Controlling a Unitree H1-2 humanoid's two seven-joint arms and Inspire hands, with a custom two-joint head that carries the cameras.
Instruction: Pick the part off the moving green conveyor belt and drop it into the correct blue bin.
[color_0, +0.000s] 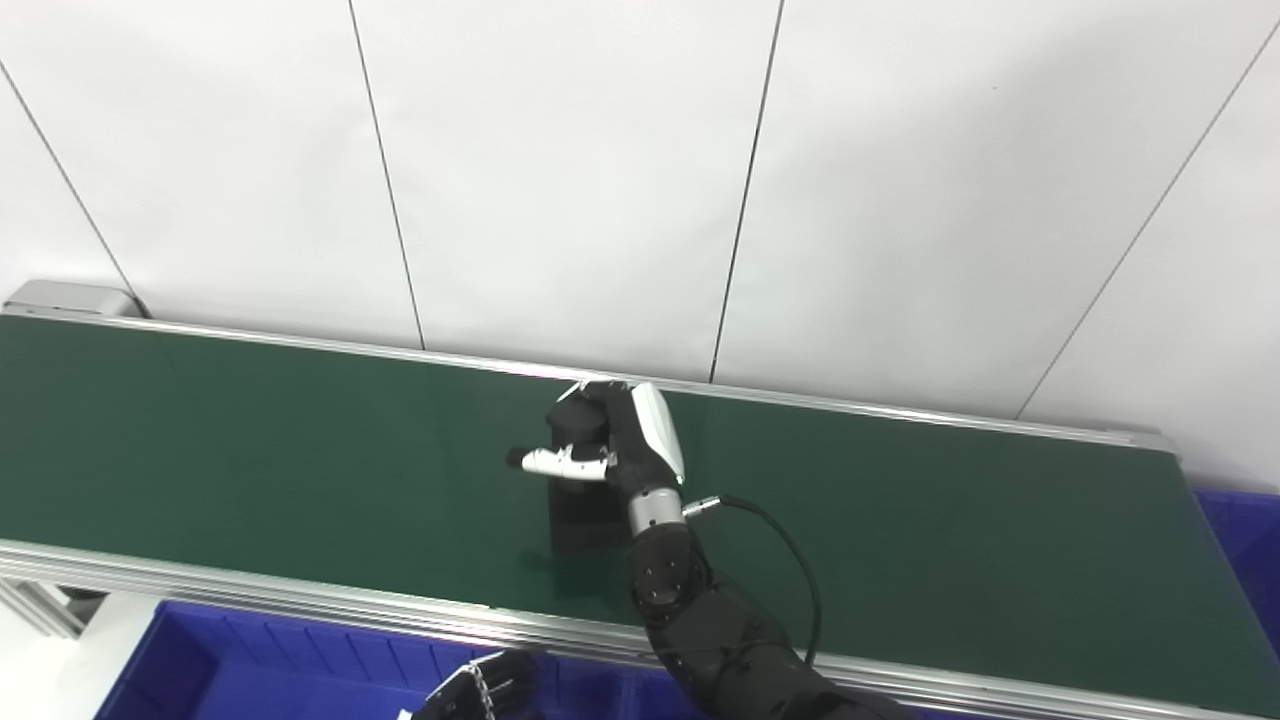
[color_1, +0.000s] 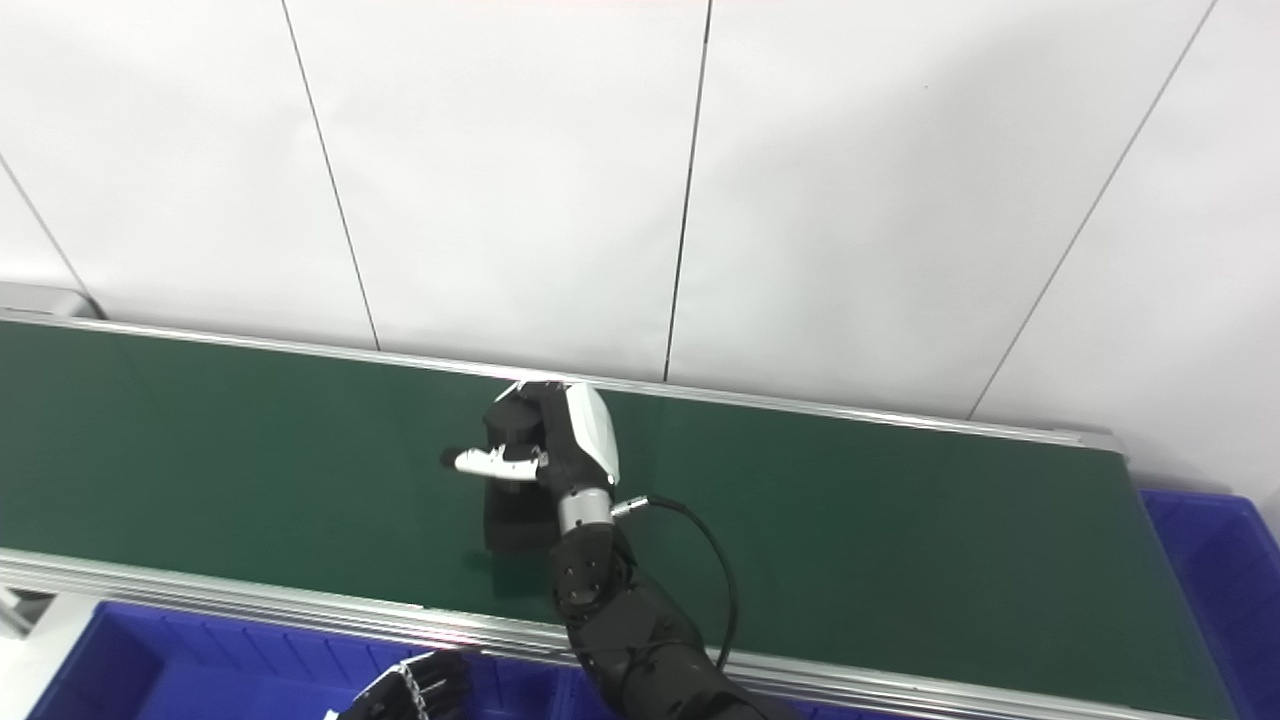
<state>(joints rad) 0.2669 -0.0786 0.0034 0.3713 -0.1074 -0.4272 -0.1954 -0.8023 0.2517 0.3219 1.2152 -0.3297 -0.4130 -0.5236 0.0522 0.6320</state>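
Note:
A black part (color_0: 583, 500) stands on the green conveyor belt (color_0: 250, 450) near its middle. My right hand (color_0: 610, 440) reaches over the belt from the front. Its fingers (color_0: 583, 398) curl over the top of the part and its thumb (color_0: 555, 462) lies across the part's near side, so the hand is shut on it. I cannot tell whether the part's base still touches the belt. My left hand (color_0: 487, 688) shows only partly at the bottom edge, over a blue bin (color_0: 250, 655), with fingers loosely apart and nothing in it.
A second blue bin (color_0: 1240, 540) sits past the belt's right end. Aluminium rails (color_0: 300, 590) run along the front and back of the belt. A white panelled wall (color_0: 600, 180) stands right behind it. A black cable (color_0: 790, 550) loops from the right wrist.

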